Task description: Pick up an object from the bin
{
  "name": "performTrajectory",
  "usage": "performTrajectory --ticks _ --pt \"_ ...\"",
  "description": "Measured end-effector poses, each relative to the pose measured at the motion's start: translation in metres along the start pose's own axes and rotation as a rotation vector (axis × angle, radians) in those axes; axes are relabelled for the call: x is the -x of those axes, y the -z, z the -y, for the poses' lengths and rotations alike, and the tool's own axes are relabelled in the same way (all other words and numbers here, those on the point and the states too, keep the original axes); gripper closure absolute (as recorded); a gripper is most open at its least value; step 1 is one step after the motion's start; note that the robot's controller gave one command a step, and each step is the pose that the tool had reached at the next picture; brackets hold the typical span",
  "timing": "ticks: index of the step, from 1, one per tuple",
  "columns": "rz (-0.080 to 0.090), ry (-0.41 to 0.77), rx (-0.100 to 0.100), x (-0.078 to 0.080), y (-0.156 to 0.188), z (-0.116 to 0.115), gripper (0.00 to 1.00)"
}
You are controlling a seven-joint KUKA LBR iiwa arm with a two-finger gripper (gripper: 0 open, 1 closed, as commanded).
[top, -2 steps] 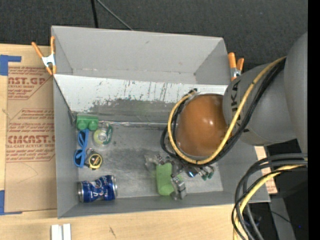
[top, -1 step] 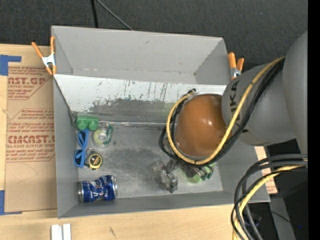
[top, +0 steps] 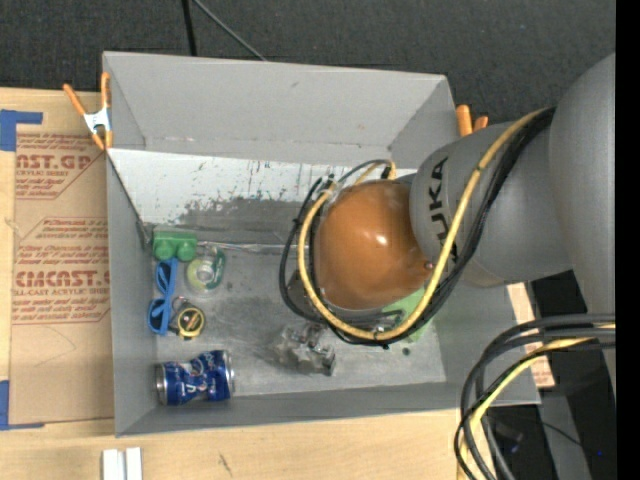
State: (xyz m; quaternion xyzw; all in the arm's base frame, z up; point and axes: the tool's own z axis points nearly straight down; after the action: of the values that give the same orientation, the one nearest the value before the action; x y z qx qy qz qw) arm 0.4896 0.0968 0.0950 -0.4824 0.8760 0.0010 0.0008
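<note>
My gripper (top: 306,349) is hidden under the arm's orange cover. No loose thing shows at it. The nearest thing on its left is a small shiny crumpled thing on the bin floor, then a crushed blue drinks can (top: 195,378) lying on its side in the front left corner. A small round yellow-and-black tape measure (top: 189,320) lies above the can. A green thing (top: 417,321) peeks out from under the arm on the gripper's right, mostly hidden.
Along the left wall lie a blue-handled tool (top: 161,305), a clear round thing (top: 205,269) and a green block (top: 172,245). The arm and its cables cover the bin's right half. The bin's back wall slopes up behind.
</note>
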Motion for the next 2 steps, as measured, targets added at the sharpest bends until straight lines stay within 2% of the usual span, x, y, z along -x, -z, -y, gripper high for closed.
performTrajectory --ticks 1,2 --pt "0.004 0.016 -0.001 0.0570 0.0399 -0.0346 1.00" --pt "0.000 0.011 0.001 0.0541 0.0379 -0.0333 0.00"
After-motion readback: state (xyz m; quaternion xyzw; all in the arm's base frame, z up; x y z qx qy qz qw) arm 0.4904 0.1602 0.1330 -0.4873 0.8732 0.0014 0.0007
